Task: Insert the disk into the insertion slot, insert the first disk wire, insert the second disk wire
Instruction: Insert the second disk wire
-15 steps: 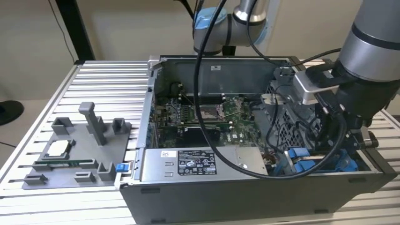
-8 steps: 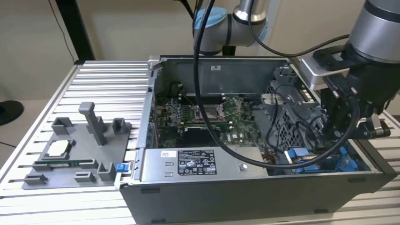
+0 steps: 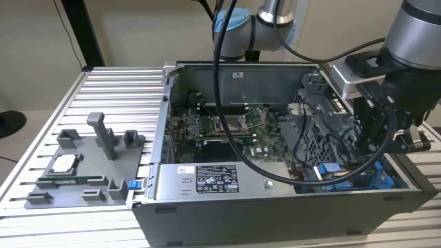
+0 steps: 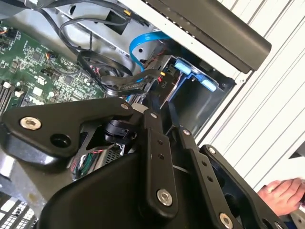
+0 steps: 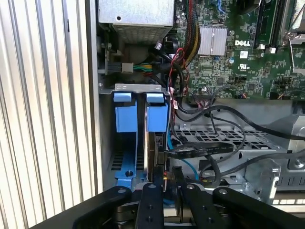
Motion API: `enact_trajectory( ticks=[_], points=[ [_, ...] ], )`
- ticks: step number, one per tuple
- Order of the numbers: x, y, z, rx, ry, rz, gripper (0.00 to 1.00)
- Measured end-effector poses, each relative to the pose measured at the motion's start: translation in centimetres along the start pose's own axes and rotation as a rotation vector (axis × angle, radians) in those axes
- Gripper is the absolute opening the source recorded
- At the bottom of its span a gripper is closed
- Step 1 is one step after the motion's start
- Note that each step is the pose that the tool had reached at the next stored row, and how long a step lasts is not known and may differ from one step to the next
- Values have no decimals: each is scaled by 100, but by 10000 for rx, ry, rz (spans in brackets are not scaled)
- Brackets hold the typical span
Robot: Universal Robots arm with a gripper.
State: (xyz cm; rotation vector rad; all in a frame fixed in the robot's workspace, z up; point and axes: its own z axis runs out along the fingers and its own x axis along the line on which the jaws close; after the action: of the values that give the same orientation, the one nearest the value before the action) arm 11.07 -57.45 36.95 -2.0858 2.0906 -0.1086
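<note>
A ribbed aluminium table (image 3: 117, 88) carries everything, with a plain pale wall behind it. Toward the exterior view's left stands a grey fixture tray (image 3: 82, 170) with upright posts, well apart from the arm and with bare table around it. In the middle sits the open computer case (image 3: 276, 206), its green motherboard (image 3: 220, 129) exposed and a grey power-supply box (image 3: 206, 181) against the near wall. Toward the exterior view's right the insertion slot (image 5: 133, 138) lies in the case corner, close against the outer wall, its blue rails and tabs standing side by side; black cables and a blue ribbon cable (image 4: 143, 45) crowd the space just beside it. The disk (image 5: 151, 152) stands on edge in the slot between the blue rails. The gripper (image 5: 169, 179) hangs directly over the slot with its black fingers (image 5: 178, 183) open near a dark cable connector at the disk's edge. A person's hand (image 4: 281, 193) rests on the table outside the case.
</note>
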Motion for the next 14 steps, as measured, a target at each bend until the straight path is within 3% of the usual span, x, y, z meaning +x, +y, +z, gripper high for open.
enact_trajectory(
  ticks=[4,14],
  points=[
    [0,-13,0,-96,4,7,100],
    [-1,-74,-6,-593,6,48,100]
  ],
)
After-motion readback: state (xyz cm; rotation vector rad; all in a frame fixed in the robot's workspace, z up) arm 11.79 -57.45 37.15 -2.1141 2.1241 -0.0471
